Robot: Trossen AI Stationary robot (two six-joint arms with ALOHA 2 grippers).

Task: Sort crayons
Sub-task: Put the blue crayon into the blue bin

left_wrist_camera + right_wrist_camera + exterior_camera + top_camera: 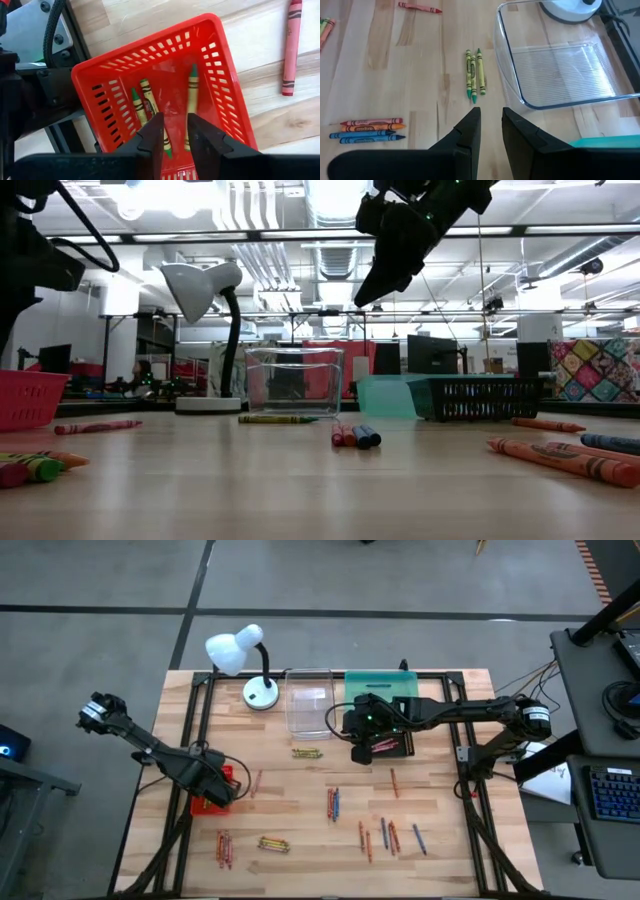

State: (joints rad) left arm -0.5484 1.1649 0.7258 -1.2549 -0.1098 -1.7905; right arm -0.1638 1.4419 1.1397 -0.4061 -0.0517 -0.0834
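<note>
Jaws of the left gripper (175, 137) stand slightly apart, empty, over three crayons (150, 107) in the red tray (227, 90); right gripper (491, 127) likewise apart and empty, but over the table near the clear bin. Most crayons (385, 833) remain on the table (300, 800).

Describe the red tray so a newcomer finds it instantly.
Start at the white desk lamp at the table's back edge, then go to the front left, where the left pincer hovers. The red tray beneath it is the only slotted red basket and has three green-tipped crayons inside.
</note>
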